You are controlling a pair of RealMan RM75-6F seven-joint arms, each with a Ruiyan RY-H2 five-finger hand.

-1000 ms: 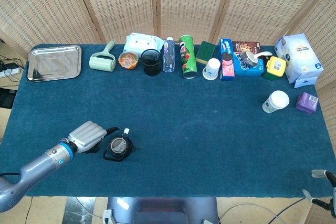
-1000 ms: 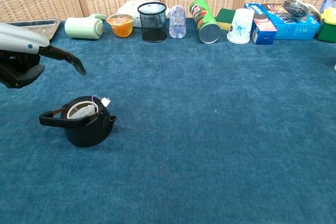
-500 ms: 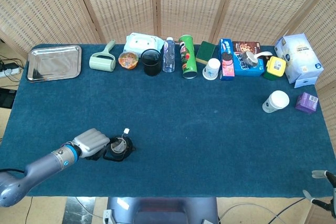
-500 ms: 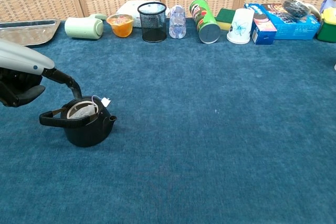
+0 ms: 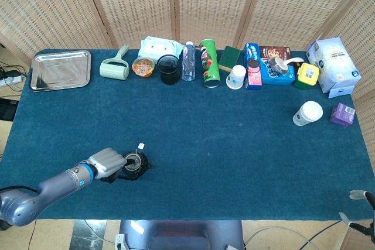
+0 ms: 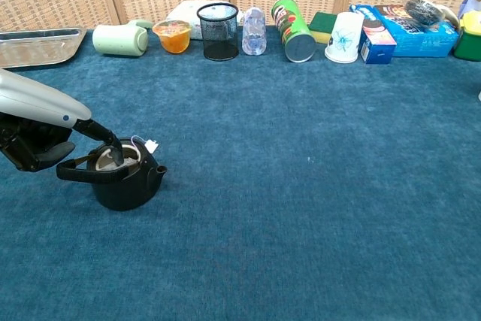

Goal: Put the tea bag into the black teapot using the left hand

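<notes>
- While the teapot [image 6: 124, 183] stands on the blue tabletop [image 6: 316, 208], the left robot hand [image 6: 45, 129] holds nothing, one finger [image 6: 105, 143] reaching into its mouth.
- Inside lies the tea bag [image 6: 129, 160], its tag [image 6: 151, 144] hanging over the rim.
- Only a sliver of the right robot hand [image 5: 360, 209] shows; I cannot tell its state.

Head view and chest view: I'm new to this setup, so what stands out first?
The black teapot sits alone near the table's front left, with the left hand beside it and one of its fingers poking into the open top, where the tea bag lies; its tag hangs outside. Along the far edge runs a crowded row, including a green can, and a metal tray far left.
</notes>
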